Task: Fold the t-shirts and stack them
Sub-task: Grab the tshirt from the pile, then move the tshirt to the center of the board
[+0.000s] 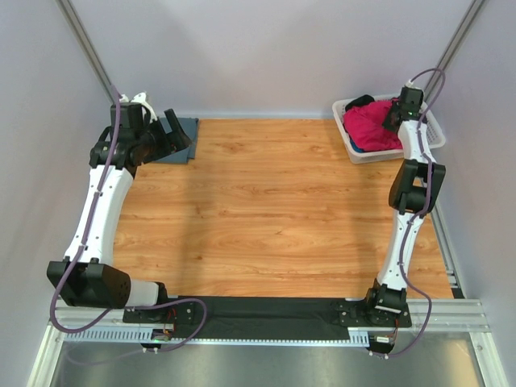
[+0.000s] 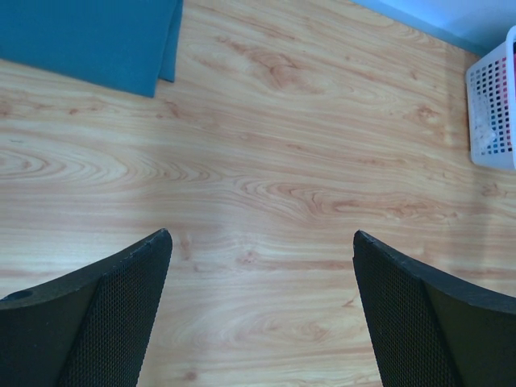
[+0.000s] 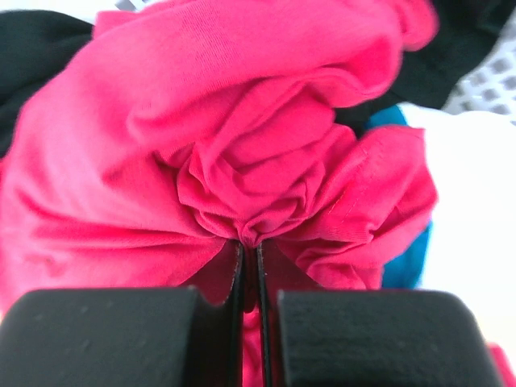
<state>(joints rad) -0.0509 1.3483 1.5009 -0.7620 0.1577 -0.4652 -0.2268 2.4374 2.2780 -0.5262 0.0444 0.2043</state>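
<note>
Pinching a bunched fold of the crumpled magenta-pink cloth t-shirt (image 3: 242, 137), the right gripper (image 3: 248, 246) has its jaws nearly together inside the white plastic lattice basket (image 1: 379, 155) at the far right corner of the wooden worktop (image 1: 282, 218). The left gripper (image 2: 262, 238) hovers spread wide over bare wood, near the flat-folded slate blue-grey t-shirt (image 2: 89, 36) at the far left.
</note>
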